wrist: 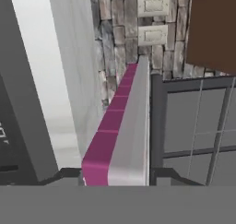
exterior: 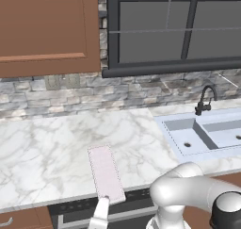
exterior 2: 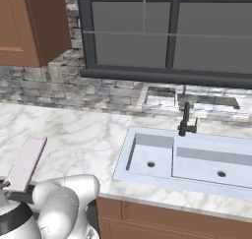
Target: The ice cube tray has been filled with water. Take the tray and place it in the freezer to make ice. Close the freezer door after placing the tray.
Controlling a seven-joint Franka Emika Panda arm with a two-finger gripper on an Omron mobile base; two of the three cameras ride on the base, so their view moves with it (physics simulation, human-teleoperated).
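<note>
The ice cube tray (exterior: 106, 172) is a pale pink-lilac flat rectangle held lengthwise above the marble counter (exterior: 47, 148), its near end reaching over the front edge. My gripper (exterior: 102, 207) comes up from below that edge and is shut on the tray's near end. From the right base view the tray (exterior 2: 27, 163) runs away from the gripper (exterior 2: 4, 184) at the far left. In the hand view the tray (wrist: 122, 126) shows edge-on, with magenta cells, running straight out from between the two dark fingertips (wrist: 69, 174). The freezer and the freezer door are out of view.
A double sink (exterior: 202, 134) with a dark faucet (exterior: 204, 101) sits in the counter to the right. Behind are a stone backsplash (exterior: 70, 94), a dark-framed window (exterior: 174, 25) and a brown wall cabinet (exterior: 47, 30). A dark appliance front (exterior: 80, 211) lies under the counter edge.
</note>
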